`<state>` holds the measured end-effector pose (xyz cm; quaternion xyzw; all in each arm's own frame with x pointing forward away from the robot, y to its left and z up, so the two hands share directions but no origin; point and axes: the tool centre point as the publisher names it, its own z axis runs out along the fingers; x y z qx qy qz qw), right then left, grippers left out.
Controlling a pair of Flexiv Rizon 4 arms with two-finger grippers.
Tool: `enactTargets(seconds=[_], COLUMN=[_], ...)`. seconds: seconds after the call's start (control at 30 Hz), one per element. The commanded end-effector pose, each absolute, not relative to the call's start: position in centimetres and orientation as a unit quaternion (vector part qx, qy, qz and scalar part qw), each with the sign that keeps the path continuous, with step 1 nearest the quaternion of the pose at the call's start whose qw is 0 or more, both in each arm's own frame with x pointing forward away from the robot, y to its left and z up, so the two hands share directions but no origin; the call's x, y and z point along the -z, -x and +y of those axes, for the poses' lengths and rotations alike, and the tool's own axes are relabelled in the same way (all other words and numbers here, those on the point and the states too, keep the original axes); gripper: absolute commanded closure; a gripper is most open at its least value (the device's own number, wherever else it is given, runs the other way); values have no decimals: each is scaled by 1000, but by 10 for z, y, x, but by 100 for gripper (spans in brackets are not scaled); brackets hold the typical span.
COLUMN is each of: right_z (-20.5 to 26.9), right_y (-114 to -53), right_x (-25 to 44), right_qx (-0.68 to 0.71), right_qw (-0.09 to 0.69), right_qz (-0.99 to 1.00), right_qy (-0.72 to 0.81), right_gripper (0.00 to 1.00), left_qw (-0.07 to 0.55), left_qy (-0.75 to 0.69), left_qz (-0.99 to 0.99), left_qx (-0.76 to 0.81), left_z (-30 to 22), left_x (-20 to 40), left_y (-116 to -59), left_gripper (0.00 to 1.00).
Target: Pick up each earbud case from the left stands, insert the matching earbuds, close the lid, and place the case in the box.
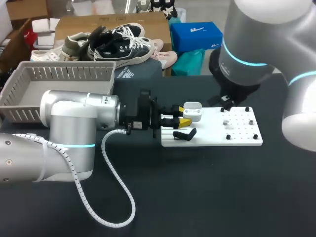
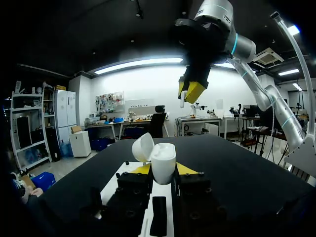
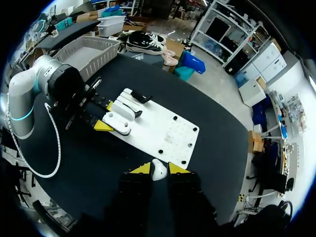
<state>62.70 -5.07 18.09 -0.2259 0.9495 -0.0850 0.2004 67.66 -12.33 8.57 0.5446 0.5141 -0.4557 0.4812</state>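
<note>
My left tool [image 1: 181, 116] reaches in from the left and is clamped on the white earbud case [image 1: 192, 111], one yellow tip on each side of it; the case sits over the far left end of the white board [image 1: 212, 136], and I cannot tell whether it touches the board; its lid [image 2: 142, 146] stands open, tilted back to one side; a black stand [image 1: 185, 134] lies on the board just near of the case. My right tool [image 2: 191, 92] hangs well above the dark tabletop [image 1: 207, 187], its fingers closed on a small white earbud [image 2: 182, 97]; from its own wrist the earbud shows pinched between the two yellow tips, with the board far below. The grey box [image 1: 69, 74] sits at the far left, well apart from the board.
</note>
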Motion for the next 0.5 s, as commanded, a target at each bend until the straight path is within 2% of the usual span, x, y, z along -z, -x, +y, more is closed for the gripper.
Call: enactTargets(seconds=[0.03,0.33,0.5], right_z=[-22,18,20], right_y=[-636,-635,-637], right_x=[-181,-166,-162], right_qx=[107,89,87], right_qw=[169,150,184], right_qz=[956,961,958], right_qy=[213,216,202], right_gripper=[100,100,100], left_qw=[483,483,483], left_qy=[-544,-544,-544], left_qz=[514,514,514], left_qx=[455,455,455], left_z=[-123,-123,-123], left_x=[-85,-85,-85], left_y=[-676,-676,-676], left_gripper=[100,100,100])
